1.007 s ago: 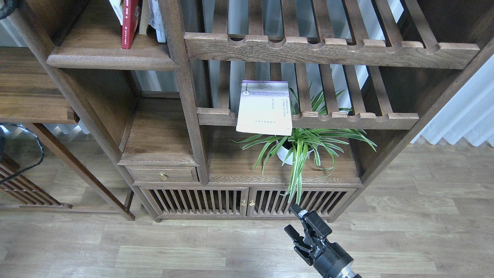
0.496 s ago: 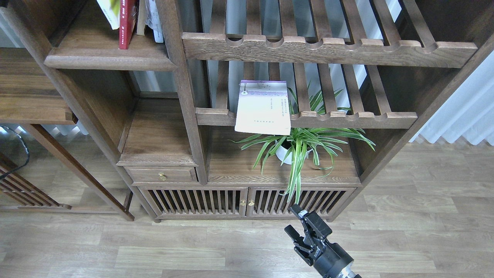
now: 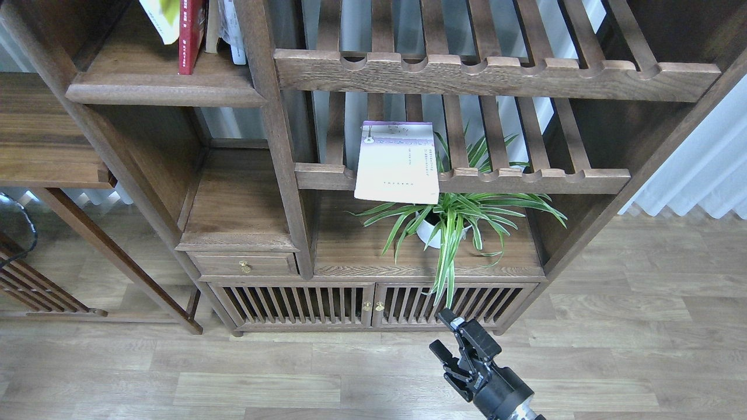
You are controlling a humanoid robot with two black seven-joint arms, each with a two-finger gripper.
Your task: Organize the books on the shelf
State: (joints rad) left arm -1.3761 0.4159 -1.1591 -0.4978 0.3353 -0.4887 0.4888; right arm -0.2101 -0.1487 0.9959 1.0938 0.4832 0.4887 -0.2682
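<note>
A pale lilac-white book (image 3: 397,161) lies flat on the lower slatted rack, its front edge hanging over the rail. On the solid dark shelf (image 3: 157,93) at top left, a dark red book (image 3: 190,36) stands upright. A yellow-green book with a white border (image 3: 160,17) leans beside it at the frame's top. My right gripper (image 3: 443,333) is open and empty, low over the floor in front of the cabinet, far from the books. My left gripper is out of view.
A spider plant in a white pot (image 3: 452,224) stands under the lilac book. Two slatted racks (image 3: 496,73) span the right bay. More books (image 3: 233,29) stand against the post (image 3: 274,116). A drawer (image 3: 245,265) and slatted doors (image 3: 373,304) sit below.
The yellow-green book has come further into view at the top left, beside the red book. The view has shifted slightly. My right gripper has not moved.
</note>
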